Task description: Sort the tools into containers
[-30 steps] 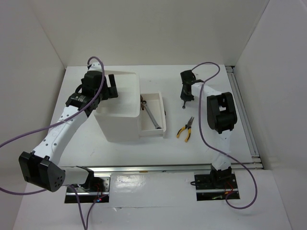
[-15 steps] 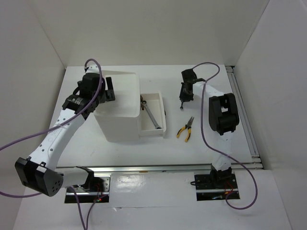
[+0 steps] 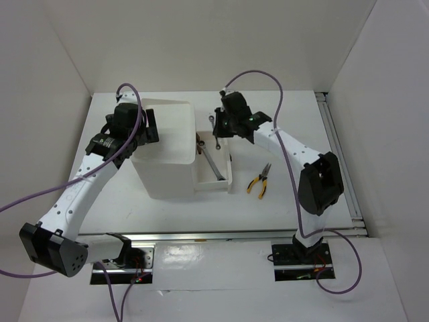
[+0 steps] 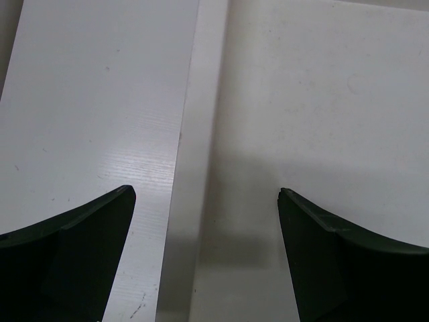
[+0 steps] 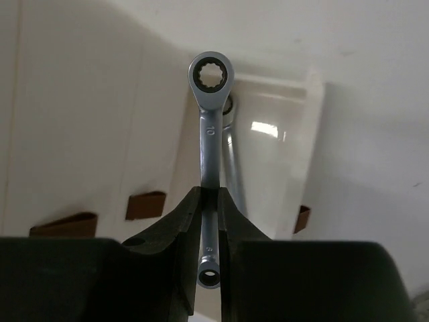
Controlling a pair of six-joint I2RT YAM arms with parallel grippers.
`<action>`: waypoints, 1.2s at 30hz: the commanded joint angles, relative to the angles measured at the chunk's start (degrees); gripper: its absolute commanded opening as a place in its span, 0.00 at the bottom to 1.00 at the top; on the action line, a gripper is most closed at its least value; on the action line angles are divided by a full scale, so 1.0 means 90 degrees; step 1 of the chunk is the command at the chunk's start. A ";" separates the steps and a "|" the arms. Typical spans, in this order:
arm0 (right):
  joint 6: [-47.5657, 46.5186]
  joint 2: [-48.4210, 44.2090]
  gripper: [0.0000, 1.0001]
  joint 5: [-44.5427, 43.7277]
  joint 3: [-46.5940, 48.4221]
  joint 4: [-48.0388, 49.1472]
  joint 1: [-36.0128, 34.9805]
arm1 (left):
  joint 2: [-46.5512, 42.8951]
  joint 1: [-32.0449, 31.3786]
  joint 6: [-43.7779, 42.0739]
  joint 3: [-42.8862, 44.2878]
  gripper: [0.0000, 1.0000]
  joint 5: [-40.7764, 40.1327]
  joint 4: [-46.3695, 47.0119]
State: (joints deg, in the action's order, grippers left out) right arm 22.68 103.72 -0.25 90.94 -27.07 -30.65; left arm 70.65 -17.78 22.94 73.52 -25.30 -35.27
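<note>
I have the right gripper (image 5: 210, 201) clenched on a silver wrench (image 5: 209, 134). It pinches the shaft near the small end, and the ring end sticks out ahead of the fingers. In the wrist view that wrench hangs over the pulled-out drawer (image 3: 209, 178), lined up roughly along its length. I cannot tell whether it touches anything below.

A second wrench (image 3: 214, 166) lies flat on the drawer floor, slanting from the far left corner toward the near right. From the right wrist camera it shows just beside and beneath the held one. A brown knob (image 5: 146, 204) peeks out to the left of the fingers.

The drawer juts from the right side of the white box (image 3: 164, 171). The yellow-handled pliers (image 3: 259, 180) lie on the table (image 3: 281, 201) to the right of the drawer, apart from it, with the nose pointing away from the arm bases.

My left gripper (image 4: 206, 194) is spread wide and holds nothing — its dark fingers (image 4: 74, 248) frame only plain white surface. From overhead it hovers at the left edge of the box top. A pale rim runs down between the fingers, and the surface to the right of it sits in light shadow.
</note>
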 commanded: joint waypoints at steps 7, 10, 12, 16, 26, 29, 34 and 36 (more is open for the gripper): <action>0.0166 -0.0342 0.01 -0.0587 -0.1109 0.0615 -0.0636 | -0.0106 -0.0007 0.0029 0.0035 1.00 -0.0138 -0.0271; 0.0166 -0.0343 0.44 -0.0529 -0.1110 0.0615 -0.0850 | -0.0106 -0.0007 0.0029 0.0035 1.00 -0.0138 -0.0271; 0.0098 -0.0431 0.67 -0.0587 -0.1168 0.0615 -0.0910 | -0.0106 -0.0007 0.0029 0.0035 1.00 -0.0138 -0.0271; -0.0195 -0.0899 0.76 -0.1327 -0.0925 0.0373 -0.0823 | -0.0106 -0.0007 0.0029 -0.0024 1.00 -0.0138 -0.0271; -0.1191 -0.0599 0.00 -0.2604 -0.1753 0.0078 0.0563 | -0.0106 -0.0007 0.0029 -0.0082 1.00 -0.0207 -0.0271; -0.1191 -0.0140 0.00 -0.2122 -0.1755 0.0137 0.0506 | -0.0106 -0.0007 0.0029 -0.0082 1.00 -0.0207 -0.0271; -0.0548 0.0721 0.00 -0.1594 -0.1413 0.0438 -0.0265 | -0.0048 -0.0007 0.0029 -0.0082 1.00 -0.0148 -0.0271; -0.0130 0.1003 0.00 -0.1467 -0.1112 0.0508 -0.0664 | -0.0048 -0.0007 0.0029 -0.0082 1.00 -0.0090 -0.0271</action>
State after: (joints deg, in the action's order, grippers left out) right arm 16.49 111.44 -16.93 76.20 -26.17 -31.79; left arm 70.61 -17.78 22.94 73.49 -25.91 -35.40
